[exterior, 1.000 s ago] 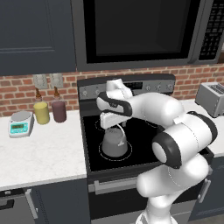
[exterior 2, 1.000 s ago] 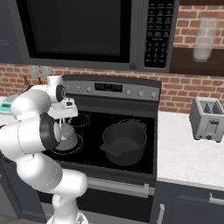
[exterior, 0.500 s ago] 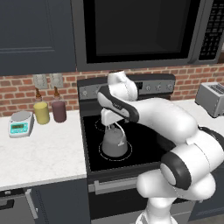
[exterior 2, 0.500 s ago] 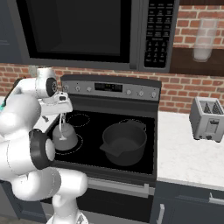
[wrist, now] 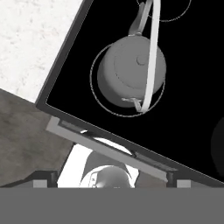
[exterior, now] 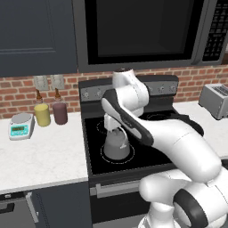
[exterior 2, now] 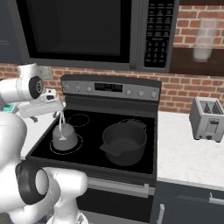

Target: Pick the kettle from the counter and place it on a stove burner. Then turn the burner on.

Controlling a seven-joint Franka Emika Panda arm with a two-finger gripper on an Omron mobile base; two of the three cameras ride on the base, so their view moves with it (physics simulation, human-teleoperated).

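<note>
Your kettle (exterior: 116, 144) sat upright on the glossy black cooktop (exterior: 147, 153), inside the large dashed ring of the stove burner (exterior: 103, 156) at the front left — base within the ring outline, which peeked out around it. In the hand view the kettle (wrist: 131, 70) was seen from above, lid knob near centre, thin wire handle arching across it, burner ring (wrist: 94, 94) showing around the body. Your gripper (exterior 2: 60, 111) hovered off to the side of the kettle; the jaws stood spread wide with nothing between them, clear of the kettle as far as you could tell. In the hand view the two dark fingertips (wrist: 43, 179) sat far apart at the bottom corners, the gripper (wrist: 111, 180) gripping nothing. A wide black pot (exterior 2: 123, 142) rested on the right front of the cooktop, near the kettle but apart from it. The white counter (exterior: 42, 160) ran left of the stove — on it a small scale (exterior: 21, 125), a yellow jar (exterior: 42, 114) and a dark maroon jar (exterior: 59, 112), all back near the brick wall, well apart from the kettle. A toaster (exterior 2: 207, 119) stood on the counter right of the stove. The control panel with knobs (exterior 2: 109, 88) ran along the back of the stove, under the microwave (exterior 2: 87, 33).
</note>
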